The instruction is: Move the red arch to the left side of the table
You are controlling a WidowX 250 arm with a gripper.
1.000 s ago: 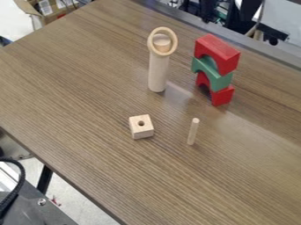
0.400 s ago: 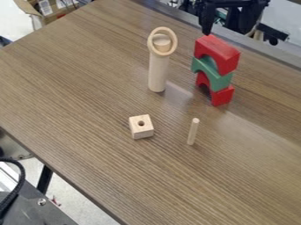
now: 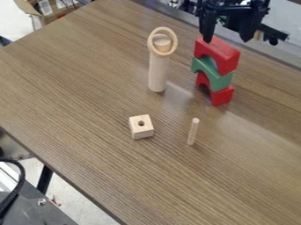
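Note:
My gripper (image 3: 227, 39) hangs at the top right of the view, open, its two fingertips spread apart just over the top of the block stack. The upper red arch (image 3: 220, 52) lies on top of a green arch (image 3: 210, 72). Beneath the green one, another red arch (image 3: 217, 91) stands on the brown table (image 3: 76, 101). Nothing is held between the fingers.
Left of the stack stands a tall wooden cylinder (image 3: 158, 72) with a wooden ring (image 3: 149, 43) at its top. In front are a wooden cube (image 3: 141, 127) with a hole and a thin upright peg (image 3: 192, 131).
The gripper has come into view from the top edge and moved down toward the stack, its fingers open. The blocks have stayed where they were.

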